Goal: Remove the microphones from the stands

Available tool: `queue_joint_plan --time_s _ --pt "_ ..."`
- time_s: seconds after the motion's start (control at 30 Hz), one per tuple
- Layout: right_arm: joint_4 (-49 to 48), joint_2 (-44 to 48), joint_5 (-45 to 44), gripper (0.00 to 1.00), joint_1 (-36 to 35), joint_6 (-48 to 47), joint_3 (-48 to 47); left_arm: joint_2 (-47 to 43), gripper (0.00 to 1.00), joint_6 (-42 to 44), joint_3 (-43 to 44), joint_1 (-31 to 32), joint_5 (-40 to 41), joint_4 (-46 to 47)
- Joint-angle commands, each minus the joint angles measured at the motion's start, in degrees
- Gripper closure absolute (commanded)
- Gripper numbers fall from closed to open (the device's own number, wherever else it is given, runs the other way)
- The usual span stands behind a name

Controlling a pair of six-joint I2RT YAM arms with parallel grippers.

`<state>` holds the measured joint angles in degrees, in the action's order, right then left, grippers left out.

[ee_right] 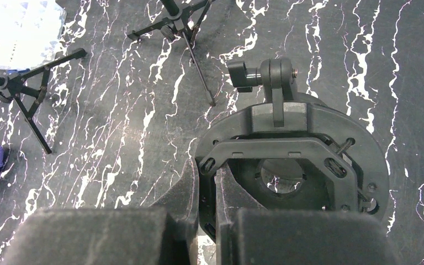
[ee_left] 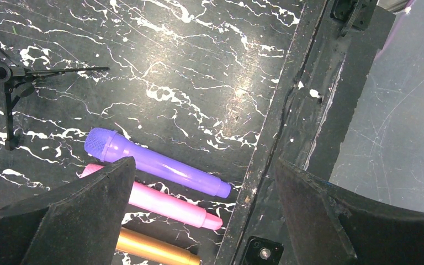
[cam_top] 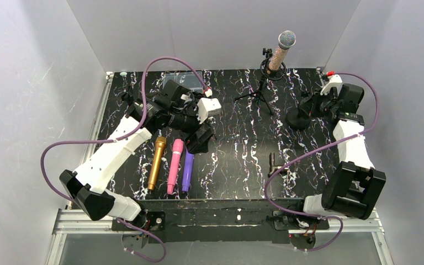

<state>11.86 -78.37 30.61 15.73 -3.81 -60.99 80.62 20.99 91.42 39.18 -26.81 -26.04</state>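
Observation:
The microphone has a silver mesh head and a glittery rose body. It stands tilted in the clip of a black tripod stand at the back centre of the table, and no gripper touches it. My left gripper is open and hovers over the heads of the loose microphones at the left; in the left wrist view its jaws stand wide with nothing between them. My right gripper is off to the right of the stand. It is shut on the rim of a black round mount.
Gold, pink and purple microphones lie side by side at the front left. A clear plastic box sits at the back left. A second small tripod stands near it. A small black part lies front centre.

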Motion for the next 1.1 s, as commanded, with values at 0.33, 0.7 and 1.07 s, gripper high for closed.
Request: queue_joint_plan --time_s 0.33,0.7,1.07 --pt "-5.1 3.3 0.1 0.83 0.2 -4.8 3.9 -3.2 0.02 -0.5 -1.2 0.1 -2.1 -3.6" --pt "-1.7 4.5 -2.5 0.62 0.2 -5.5 1.8 -3.9 0.02 -0.6 -1.5 0.1 -2.4 -3.6" --pt "-0.2 4.9 -3.9 0.52 0.2 -5.9 -0.2 -4.4 0.02 -0.6 -2.0 0.1 -2.2 -3.5"
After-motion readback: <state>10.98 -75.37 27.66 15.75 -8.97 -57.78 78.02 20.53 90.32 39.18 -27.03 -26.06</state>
